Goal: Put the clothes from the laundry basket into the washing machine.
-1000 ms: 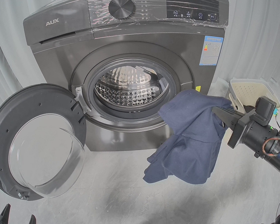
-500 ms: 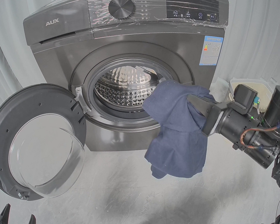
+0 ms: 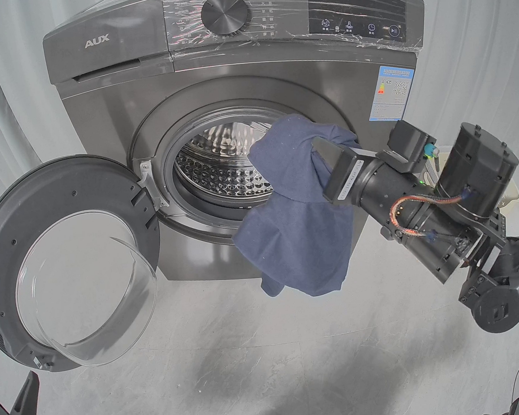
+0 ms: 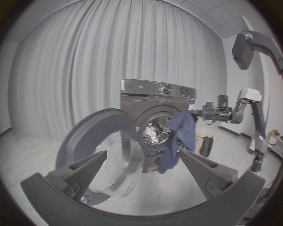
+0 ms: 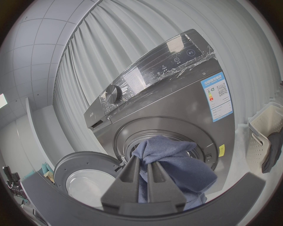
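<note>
Right gripper (image 5: 146, 164), from its own wrist, has its dark wedge fingers pressed together on a fold of the navy garment (image 5: 174, 164), soft knit bunched before the grey washing machine (image 5: 177, 100); a cream perforated laundry basket (image 5: 261, 132) stands beside it. From the head, the cloth hangs in front of the round opening, with a dimpled steel drum (image 3: 221, 166), a wide-open door (image 3: 69, 259), a pale marbled floor (image 3: 282, 356) and a pleated curtain (image 3: 472, 55). From the left wrist, the left gripper (image 4: 143, 151) is spread wide, well apart from the machine
</note>
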Robot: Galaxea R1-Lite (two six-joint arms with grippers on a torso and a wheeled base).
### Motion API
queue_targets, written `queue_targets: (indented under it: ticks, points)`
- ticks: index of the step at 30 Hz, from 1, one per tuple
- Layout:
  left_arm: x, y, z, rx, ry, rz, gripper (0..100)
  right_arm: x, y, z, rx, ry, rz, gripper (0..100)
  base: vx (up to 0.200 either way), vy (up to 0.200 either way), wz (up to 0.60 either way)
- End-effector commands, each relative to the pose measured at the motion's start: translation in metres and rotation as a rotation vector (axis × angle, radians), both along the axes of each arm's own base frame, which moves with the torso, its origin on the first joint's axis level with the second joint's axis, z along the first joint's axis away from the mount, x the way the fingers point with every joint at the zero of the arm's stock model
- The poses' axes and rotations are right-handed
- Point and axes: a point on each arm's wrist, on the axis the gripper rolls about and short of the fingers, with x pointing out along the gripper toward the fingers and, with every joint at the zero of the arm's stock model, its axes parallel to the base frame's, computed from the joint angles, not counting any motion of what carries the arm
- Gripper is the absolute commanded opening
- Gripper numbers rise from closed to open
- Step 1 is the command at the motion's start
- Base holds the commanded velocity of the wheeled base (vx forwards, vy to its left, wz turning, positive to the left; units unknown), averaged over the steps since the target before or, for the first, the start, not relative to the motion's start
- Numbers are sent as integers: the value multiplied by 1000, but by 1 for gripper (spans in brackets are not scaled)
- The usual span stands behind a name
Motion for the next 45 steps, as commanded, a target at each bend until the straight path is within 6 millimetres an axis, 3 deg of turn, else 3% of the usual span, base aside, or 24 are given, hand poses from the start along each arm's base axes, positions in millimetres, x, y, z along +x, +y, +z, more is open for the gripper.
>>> queue_targets:
  ticks: [1, 11, 25, 45]
  points:
    - [54, -7, 25, 31, 159, -241, 100, 17, 22, -6, 28, 3, 15, 0, 0, 0, 0]
    - [104, -26, 27, 38, 268, -438, 100, 21, 25, -8, 31, 1, 18, 0, 0, 0, 0]
    - [180, -78, 7, 48, 344, -574, 100, 39, 45, -7, 64, -33, 29, 0, 0, 0, 0]
    - [195, -123, -5, -77, 458, -579, 100, 49, 65, -19, 64, -38, 44, 0, 0, 0, 0]
